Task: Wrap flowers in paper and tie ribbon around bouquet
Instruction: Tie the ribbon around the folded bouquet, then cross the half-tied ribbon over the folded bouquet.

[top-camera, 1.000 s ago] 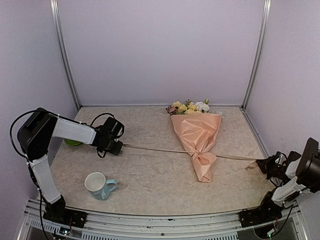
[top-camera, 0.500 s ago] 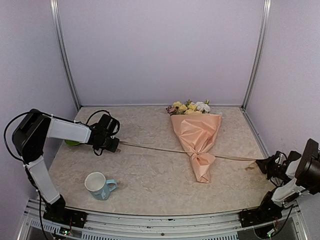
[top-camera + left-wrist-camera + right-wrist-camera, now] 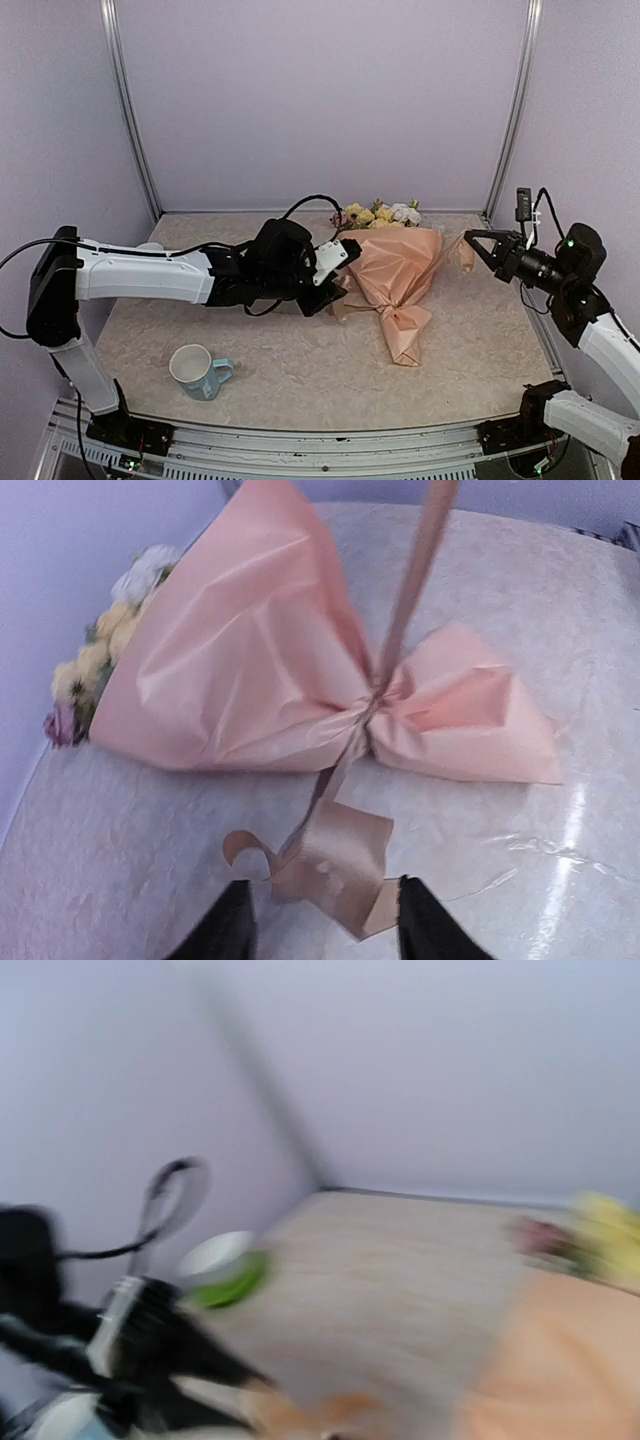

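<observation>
Top view: the bouquet (image 3: 395, 275) lies mid-table (image 3: 300, 380), flowers (image 3: 381, 214) toward the back wall, and the peach paper (image 3: 400, 255) is cinched at its waist. The left gripper (image 3: 335, 288) is raised, just left of that waist. The right gripper (image 3: 472, 246) hangs raised beside the paper's upper right corner, with a tan scrap at its tip.

The left wrist view shows more than the top view does. The ribbon (image 3: 340, 850) is tied round the waist, and one strand runs up out of frame. The other end hangs curled in the air between the left fingers, which stand apart and do not pinch it.

The right wrist view is motion-blurred, so its own fingers are unreadable. It shows a green-and-white dish (image 3: 222, 1268) by the far wall, which I can't pick out from above, and peach paper at the right edge. The right gripper is clamped closed on the raised ribbon strand.

A mug (image 3: 200, 372) stands front left, well apart. From above, the curled ribbon end shows just beside the left gripper's fingertips.

A second ago the ribbon was stretched flat across the table, with the left gripper closed far left and the right one low at the right edge. Now both are in by the bouquet, the left jaws have parted, and both are lifted. The mug and bouquet are unmoved.
</observation>
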`<control>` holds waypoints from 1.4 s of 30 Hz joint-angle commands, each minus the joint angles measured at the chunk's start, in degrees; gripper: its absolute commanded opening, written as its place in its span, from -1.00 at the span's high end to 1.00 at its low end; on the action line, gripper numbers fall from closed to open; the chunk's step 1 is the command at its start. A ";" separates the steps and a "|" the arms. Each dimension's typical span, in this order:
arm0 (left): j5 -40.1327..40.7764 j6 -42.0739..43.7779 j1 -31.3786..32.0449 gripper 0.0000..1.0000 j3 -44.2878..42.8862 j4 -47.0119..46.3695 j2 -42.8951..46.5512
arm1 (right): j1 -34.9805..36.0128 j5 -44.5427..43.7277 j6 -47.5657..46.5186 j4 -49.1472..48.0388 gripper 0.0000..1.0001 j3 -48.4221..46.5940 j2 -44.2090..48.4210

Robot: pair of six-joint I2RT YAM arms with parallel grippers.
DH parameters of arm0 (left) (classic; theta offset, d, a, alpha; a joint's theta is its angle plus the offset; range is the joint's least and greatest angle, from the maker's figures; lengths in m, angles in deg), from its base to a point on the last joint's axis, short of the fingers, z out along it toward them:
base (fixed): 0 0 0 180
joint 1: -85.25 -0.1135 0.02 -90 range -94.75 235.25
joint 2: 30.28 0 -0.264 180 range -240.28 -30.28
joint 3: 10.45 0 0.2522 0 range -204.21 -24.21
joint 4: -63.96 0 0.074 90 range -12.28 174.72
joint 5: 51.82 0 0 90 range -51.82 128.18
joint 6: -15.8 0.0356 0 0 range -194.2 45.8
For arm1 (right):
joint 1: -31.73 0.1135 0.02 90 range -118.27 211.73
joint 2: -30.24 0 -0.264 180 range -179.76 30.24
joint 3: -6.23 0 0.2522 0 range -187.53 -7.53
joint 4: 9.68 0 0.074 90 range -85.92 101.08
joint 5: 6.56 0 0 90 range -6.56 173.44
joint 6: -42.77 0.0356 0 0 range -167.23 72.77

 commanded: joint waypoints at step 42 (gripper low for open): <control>-4.48 -13.03 4.08 1.00 -15.43 -29.21 -14.13 | 32.47 -17.97 -10.10 3.74 0.22 4.78 -8.93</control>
